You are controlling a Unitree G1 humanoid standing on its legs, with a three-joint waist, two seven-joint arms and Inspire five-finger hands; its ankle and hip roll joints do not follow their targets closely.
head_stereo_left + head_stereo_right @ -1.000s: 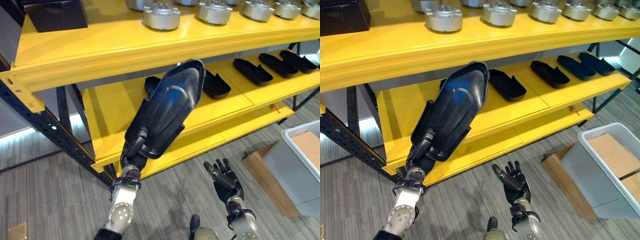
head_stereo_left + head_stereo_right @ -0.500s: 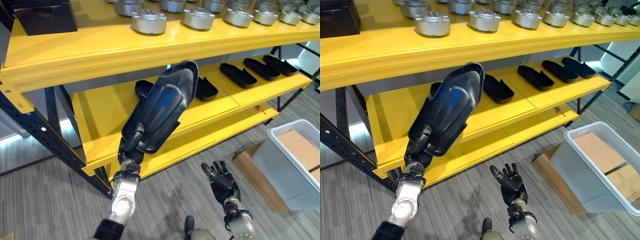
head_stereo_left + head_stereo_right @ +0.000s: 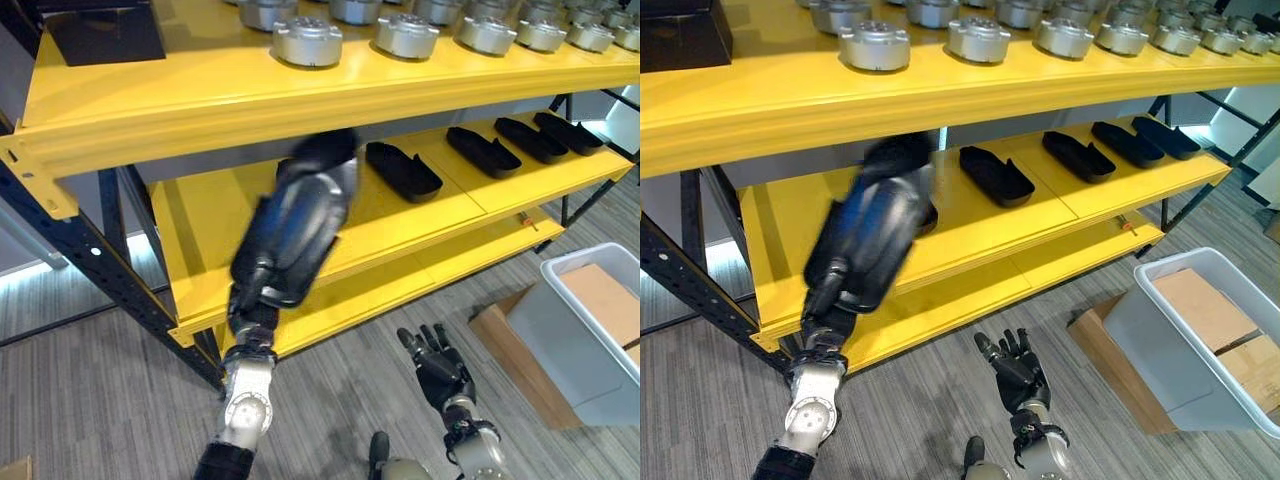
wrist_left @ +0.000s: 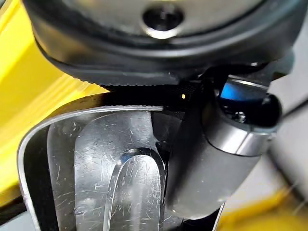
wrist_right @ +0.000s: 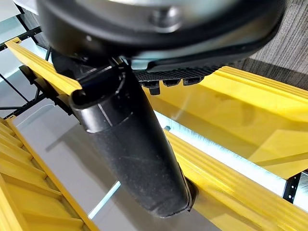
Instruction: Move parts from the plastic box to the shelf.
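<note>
My left hand (image 3: 253, 298) is shut on the lower end of a large glossy black moulded part (image 3: 295, 222), held tilted in front of the yellow shelf's middle level (image 3: 205, 235). The part's upper end reaches in under the top level, and it looks blurred. In the left wrist view the part's shiny surface (image 4: 96, 168) lies right against my thumb (image 4: 211, 154). Several similar black parts (image 3: 403, 171) lie in a row on the middle level. Low over the floor, my right hand (image 3: 436, 362) is open and holds nothing. The grey plastic box (image 3: 1196, 330) stands on the floor at the right.
Several round silver parts (image 3: 307, 40) line the top level, with a black box (image 3: 100, 30) at its left end. The plastic box holds cardboard (image 3: 600, 290), and a flat cardboard piece (image 3: 510, 335) lies beside it. A dark upright post (image 3: 95, 265) frames the shelf's left side.
My left hand has swung the black part left and in toward the middle level, under the top level's edge. The right hand has stayed low and open. The camera has shifted slightly.
</note>
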